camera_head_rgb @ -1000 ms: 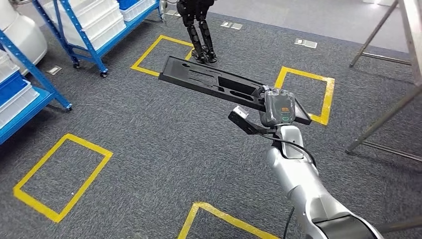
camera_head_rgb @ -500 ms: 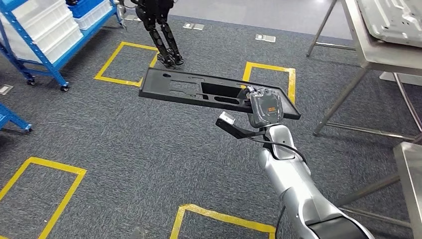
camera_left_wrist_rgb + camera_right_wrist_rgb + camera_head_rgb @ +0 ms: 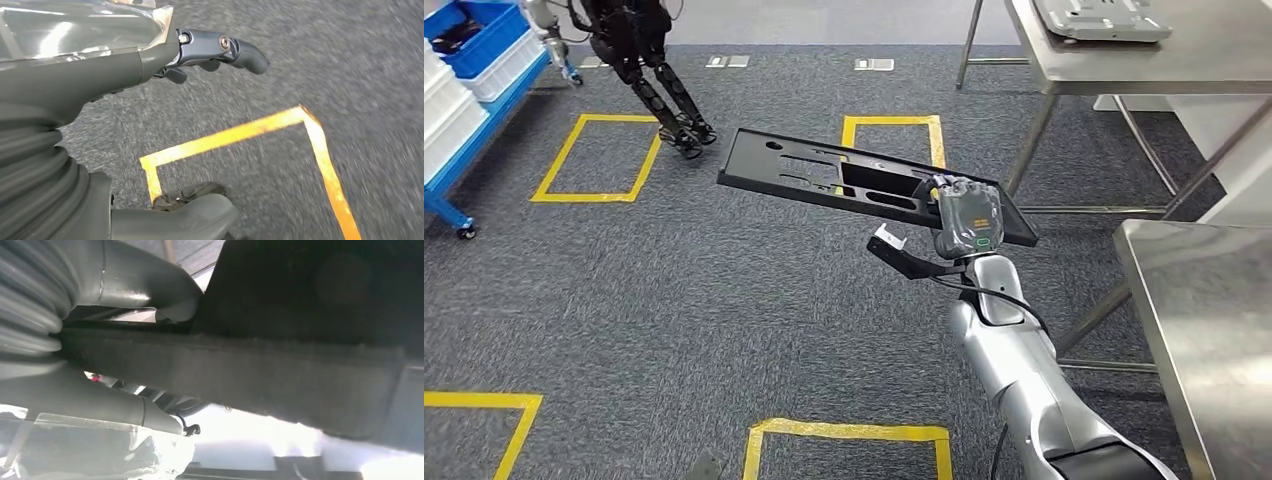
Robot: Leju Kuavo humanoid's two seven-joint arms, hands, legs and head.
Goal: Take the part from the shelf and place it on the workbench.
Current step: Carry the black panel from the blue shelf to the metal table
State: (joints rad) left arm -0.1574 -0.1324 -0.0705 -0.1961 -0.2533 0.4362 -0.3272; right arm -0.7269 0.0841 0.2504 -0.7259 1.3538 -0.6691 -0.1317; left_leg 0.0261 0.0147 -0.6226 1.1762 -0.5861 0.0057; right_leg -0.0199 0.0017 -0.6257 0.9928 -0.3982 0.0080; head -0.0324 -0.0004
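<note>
Head view: right hand (image 3: 967, 215) grips unlabelled part (image 3: 824, 175).

part (image 3: 824, 175): long flat black panel with cutouts | roughly level, slightly tilted | aloft above carpet

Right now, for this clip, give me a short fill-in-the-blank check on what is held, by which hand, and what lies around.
1. The black part is held by the robot's ____ hand.
2. The squares taped on the carpet are ____ in colour.
3. The bins sit on a shelf frame coloured ____.
4. The left hand holds ____.

Missing words: right; yellow; blue; nothing
</note>
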